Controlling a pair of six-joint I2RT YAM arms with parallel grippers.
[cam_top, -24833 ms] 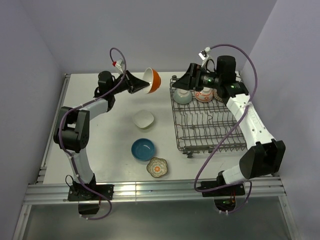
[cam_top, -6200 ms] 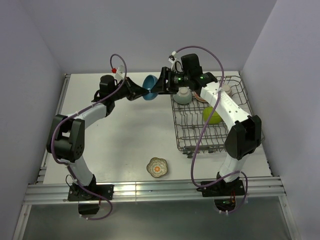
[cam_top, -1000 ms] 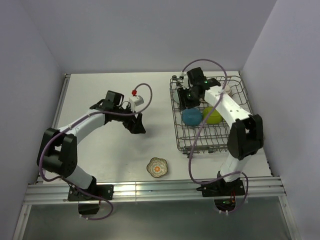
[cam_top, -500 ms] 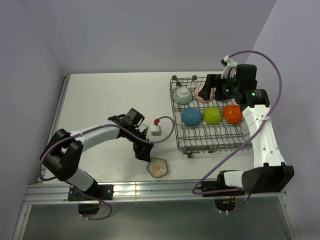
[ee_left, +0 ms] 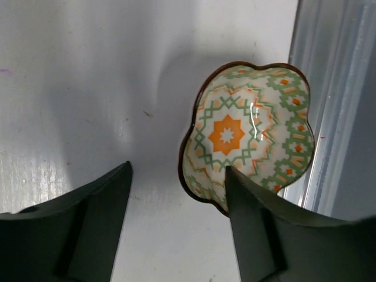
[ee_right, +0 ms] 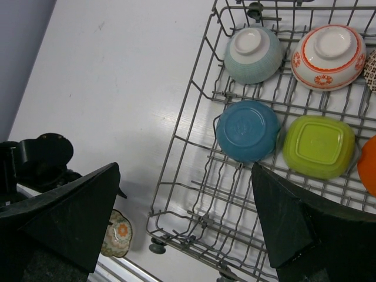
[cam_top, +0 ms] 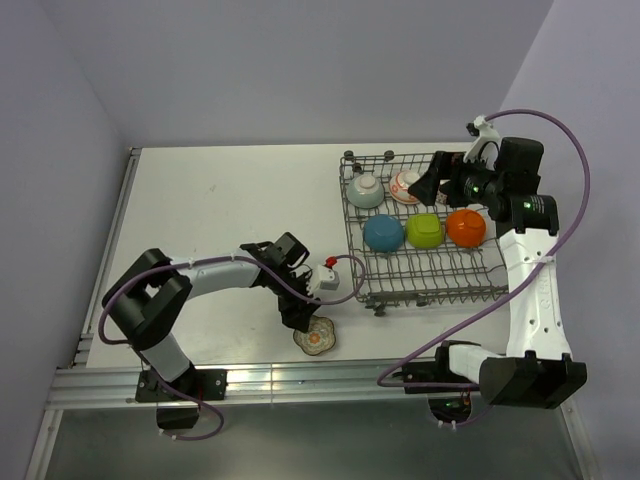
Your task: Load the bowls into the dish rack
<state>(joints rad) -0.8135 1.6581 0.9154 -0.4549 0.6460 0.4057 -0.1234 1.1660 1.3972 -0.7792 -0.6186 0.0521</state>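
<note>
Left gripper [ee_left: 177, 182] gapes wide, empty, straddling the scalloped floral ceramic bowl [ee_left: 247, 132] rim by the white table [ee_left: 88, 88] near edge. A slipping pinch could knock the bowl off. Right gripper [ee_right: 185, 176] is spread, empty.

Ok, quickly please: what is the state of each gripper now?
Left gripper: open, empty, at the floral bowl.
Right gripper: open, empty, above the dish rack.

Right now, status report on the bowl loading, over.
Left gripper open, straddling rim of floral bowl on the table. Right gripper open, over dish rack. Other bowls racked upside down. Nothing in the way.
</note>
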